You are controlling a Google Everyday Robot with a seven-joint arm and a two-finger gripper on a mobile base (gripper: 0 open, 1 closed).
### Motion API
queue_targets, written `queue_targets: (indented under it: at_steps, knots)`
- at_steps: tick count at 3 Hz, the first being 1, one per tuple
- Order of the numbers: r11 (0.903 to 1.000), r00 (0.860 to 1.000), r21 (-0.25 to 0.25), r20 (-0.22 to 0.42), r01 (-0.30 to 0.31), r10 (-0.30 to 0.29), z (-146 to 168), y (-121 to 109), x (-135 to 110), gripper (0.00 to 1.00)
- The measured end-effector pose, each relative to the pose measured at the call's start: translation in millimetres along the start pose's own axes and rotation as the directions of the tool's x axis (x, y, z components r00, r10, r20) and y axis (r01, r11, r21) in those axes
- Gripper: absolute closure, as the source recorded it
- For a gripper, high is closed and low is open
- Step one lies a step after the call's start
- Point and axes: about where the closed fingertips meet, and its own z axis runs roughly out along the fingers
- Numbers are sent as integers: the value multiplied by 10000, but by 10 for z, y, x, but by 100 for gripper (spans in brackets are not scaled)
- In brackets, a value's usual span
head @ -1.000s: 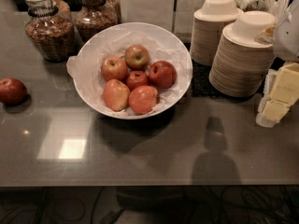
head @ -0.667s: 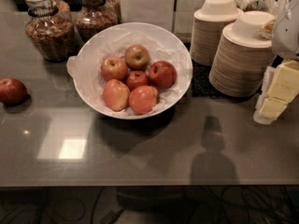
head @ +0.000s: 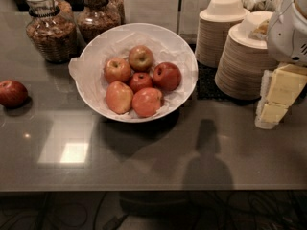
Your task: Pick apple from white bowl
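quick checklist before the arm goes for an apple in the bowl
1. Apples in the white bowl: six showing, ok.
2. Space above the white bowl free: ok.
3. Gripper above the white bowl: not ok, it is at the right edge, beside the stacked paper bowls.
4. Gripper empty: ok.
5. Loose apple lies apart, left of the white bowl, not the target: ok.

One high camera looks down across the counter (head: 144,162), hand (head: 273,104) at right edge.
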Motion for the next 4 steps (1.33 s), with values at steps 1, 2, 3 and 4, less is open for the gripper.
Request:
queue_targets:
  at_steps: [1,2,3,4]
  knots:
    - [9994,9989,322,460,-113,98,88,-64,-89,0]
    - [9959,9866,856,1576,287,-420,325,-172,-462,0]
    - [9840,9552,1655,2744,666,-1108,447,-394,-883,0]
    - [9745,9039,2055,3939,902,-1668,491,-576,-1282,0]
